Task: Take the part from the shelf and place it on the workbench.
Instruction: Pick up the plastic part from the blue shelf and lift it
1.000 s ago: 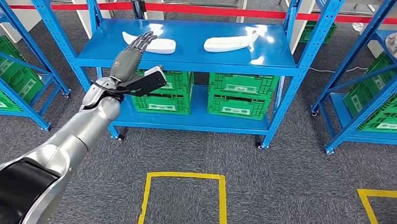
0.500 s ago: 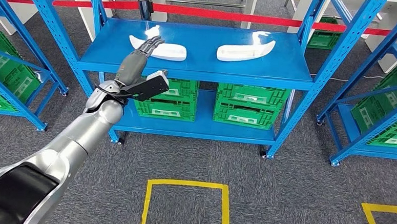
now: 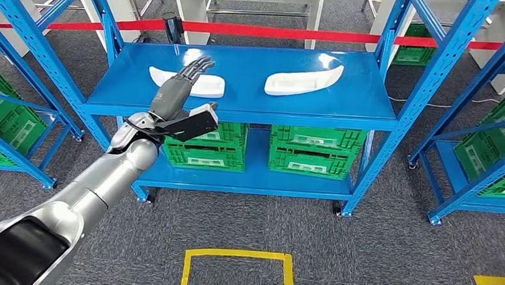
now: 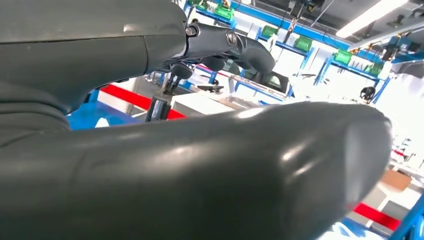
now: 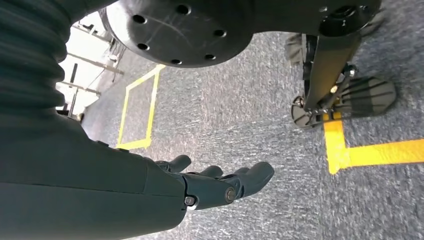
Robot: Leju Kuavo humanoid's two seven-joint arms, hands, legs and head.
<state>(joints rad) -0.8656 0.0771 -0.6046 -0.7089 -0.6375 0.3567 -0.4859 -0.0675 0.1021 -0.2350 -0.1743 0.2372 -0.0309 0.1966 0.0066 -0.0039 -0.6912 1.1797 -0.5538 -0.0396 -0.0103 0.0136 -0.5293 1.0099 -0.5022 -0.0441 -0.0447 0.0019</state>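
Left hand (image 3: 177, 93) reaching forward over front edge of blue shelf (image 3: 363, 102), fingers (image 3: 198, 66) extended and spread, holding nothing; palm facing white part (image 3: 197, 84), fingertips overlapping it in head view, contact not resolvable. Posture suggesting pre-grasp approach. Right hand (image 5: 220, 185) hanging toward carpet, fingers loosely apart, holding nothing; likely idling. Second white part (image 3: 303, 81) lying well apart on same shelf. Green crates (image 3: 308, 149) sitting on lower tier.

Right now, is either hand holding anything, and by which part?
Nothing is held. The left hand reaches open toward the white part on the shelf; the right hand hangs open.
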